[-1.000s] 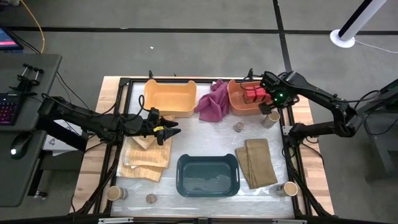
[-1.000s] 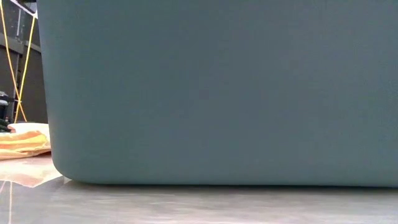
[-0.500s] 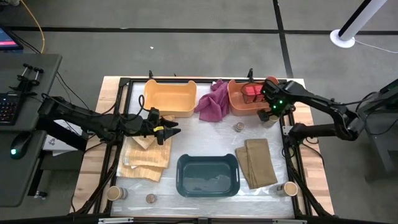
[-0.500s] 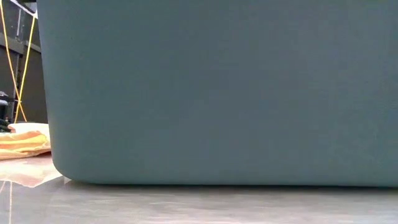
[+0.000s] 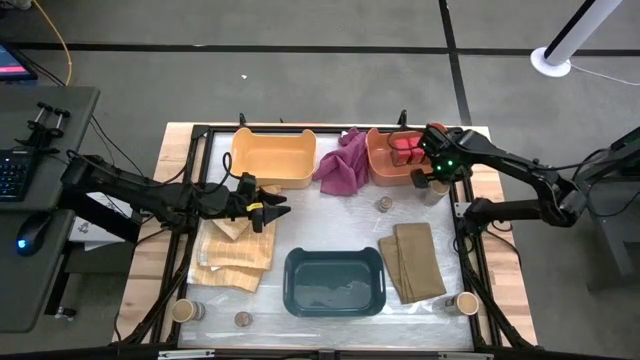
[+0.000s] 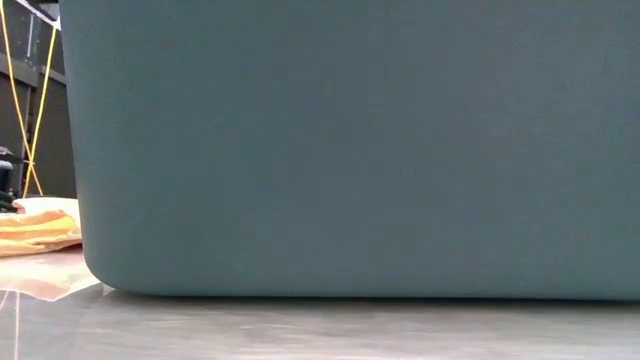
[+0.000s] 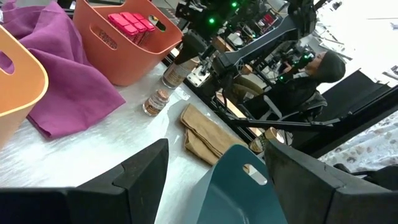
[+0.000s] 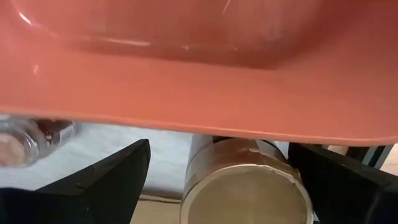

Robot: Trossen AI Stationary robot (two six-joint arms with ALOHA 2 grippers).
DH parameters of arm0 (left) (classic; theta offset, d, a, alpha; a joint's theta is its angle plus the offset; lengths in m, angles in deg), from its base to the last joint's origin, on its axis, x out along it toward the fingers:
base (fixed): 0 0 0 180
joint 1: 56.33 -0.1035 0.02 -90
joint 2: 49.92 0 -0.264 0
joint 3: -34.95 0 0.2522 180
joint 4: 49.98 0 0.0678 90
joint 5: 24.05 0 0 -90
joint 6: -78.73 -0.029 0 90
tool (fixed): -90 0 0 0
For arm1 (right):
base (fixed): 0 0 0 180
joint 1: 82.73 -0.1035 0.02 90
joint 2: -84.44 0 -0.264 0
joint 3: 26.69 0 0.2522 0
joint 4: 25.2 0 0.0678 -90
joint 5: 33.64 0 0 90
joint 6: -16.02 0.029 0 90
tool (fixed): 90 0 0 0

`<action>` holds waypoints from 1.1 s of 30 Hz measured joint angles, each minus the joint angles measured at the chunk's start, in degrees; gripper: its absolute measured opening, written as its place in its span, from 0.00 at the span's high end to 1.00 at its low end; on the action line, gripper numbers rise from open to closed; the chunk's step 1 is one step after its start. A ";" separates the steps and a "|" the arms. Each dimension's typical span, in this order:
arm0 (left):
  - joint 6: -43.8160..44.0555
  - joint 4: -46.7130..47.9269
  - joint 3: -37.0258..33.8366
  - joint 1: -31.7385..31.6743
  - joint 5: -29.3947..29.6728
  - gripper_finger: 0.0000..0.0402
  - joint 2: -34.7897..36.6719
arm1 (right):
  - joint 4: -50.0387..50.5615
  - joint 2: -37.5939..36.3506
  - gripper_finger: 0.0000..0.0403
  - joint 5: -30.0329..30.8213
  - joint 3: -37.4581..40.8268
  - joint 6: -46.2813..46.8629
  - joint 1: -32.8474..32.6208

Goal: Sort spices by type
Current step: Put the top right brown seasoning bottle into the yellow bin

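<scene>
Right hand over jar by the salmon bin; left arm waiting.

Right hand [image 5: 432, 181] reaches down at the near rim of the salmon plastic bin [image 5: 380, 165], fingers spread wide either side of a tan-lidded jar standing on the counter [image 5: 330, 225], not gripping. Red tins [image 5: 404, 147] lie in that bin. Left hand [image 5: 268, 212] hangs level above a folded tan cloth [image 5: 235, 255], fingers parted, empty.

Glossy coral plastic bin [image 8: 205, 93], tan-lidded jar [image 8: 245, 183]
</scene>
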 joint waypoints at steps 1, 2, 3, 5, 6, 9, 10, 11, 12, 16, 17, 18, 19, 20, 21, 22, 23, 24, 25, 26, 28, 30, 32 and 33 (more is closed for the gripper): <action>-0.02 0.00 0.00 0.02 0.00 0.38 0.00 | -0.29 0.00 0.07 0.00 0.00 0.57 0.00; -0.02 -0.02 0.00 0.00 0.00 0.38 0.00 | -0.76 0.00 0.07 0.02 0.00 0.98 0.01; -0.02 -0.02 0.00 0.02 0.00 0.38 0.00 | -1.22 0.00 0.07 0.02 -0.02 1.28 0.00; -0.02 -0.02 0.00 0.00 0.00 0.38 0.00 | -1.27 0.00 0.07 -0.30 -0.07 0.88 0.00; -0.02 -0.04 0.00 0.02 0.00 0.38 0.00 | -0.94 0.00 0.07 -0.77 -0.07 0.33 0.00; -0.04 -0.04 0.00 0.00 0.00 0.38 0.01 | 0.65 0.00 0.07 -1.66 -0.07 -1.74 0.00; -0.04 -0.04 0.00 0.00 0.00 0.38 0.02 | 1.55 0.02 0.07 -1.62 -0.07 -2.46 0.00; -0.04 -0.04 0.00 0.02 0.00 0.38 0.02 | 2.44 0.02 0.07 -1.23 -0.07 -2.78 0.00; -0.04 -0.04 0.00 0.00 0.00 0.38 0.02 | 3.08 0.02 0.07 -0.13 -0.07 -2.94 0.00; -0.04 -0.04 0.00 0.00 0.00 0.38 0.02 | 4.50 0.02 0.07 2.23 -0.07 -1.10 0.01; -0.02 -0.08 0.00 0.00 0.00 0.38 0.02 | 4.40 0.02 0.07 2.37 -0.07 -0.82 0.00; -0.02 -0.20 0.00 0.00 0.00 0.38 0.02 | 4.23 0.02 0.07 2.36 -0.07 -0.77 0.00; -0.04 -0.26 0.00 0.00 0.00 0.38 0.02 | 4.10 0.02 0.07 2.38 -0.07 -0.76 0.00; -0.04 -0.38 0.00 0.00 0.00 0.38 0.02 | 3.85 0.02 0.07 2.40 -0.07 -0.72 0.00; -0.02 -0.74 0.00 0.02 0.00 0.38 0.02 | 3.55 0.02 0.07 2.42 -0.07 -0.60 0.00; -0.07 -1.46 0.00 0.02 0.00 0.38 0.02 | 3.45 0.02 0.07 2.43 -0.07 -0.59 0.00; -0.39 -2.45 0.00 0.00 0.02 0.38 0.02 | 3.51 0.02 0.07 2.34 -0.07 -0.64 0.00; -1.18 -3.66 0.00 0.00 0.02 0.38 0.02 | 3.45 0.02 0.07 2.20 -0.07 -0.78 0.00; -2.23 -4.82 0.00 0.00 0.03 0.38 0.02 | 3.43 0.02 0.07 1.99 -0.07 -1.04 0.00; -3.44 -6.16 0.00 0.00 0.05 0.38 0.02 | 3.50 0.04 0.07 1.75 -0.07 -1.08 0.00; -5.53 -9.01 0.02 -0.02 0.54 0.38 0.02 | 4.12 0.02 0.10 1.55 -0.07 -0.92 0.00; -7.78 -12.02 0.02 -0.10 1.49 0.38 0.04 | 5.03 0.04 0.15 1.46 -0.07 -0.64 0.00; -10.28 -15.01 0.04 -0.56 2.03 0.38 0.04 | 5.92 0.04 0.23 1.42 -0.07 -0.71 0.00; -11.46 -16.09 0.19 -0.93 2.13 0.38 0.03 | 6.49 0.04 0.27 1.38 -0.07 -0.74 -0.01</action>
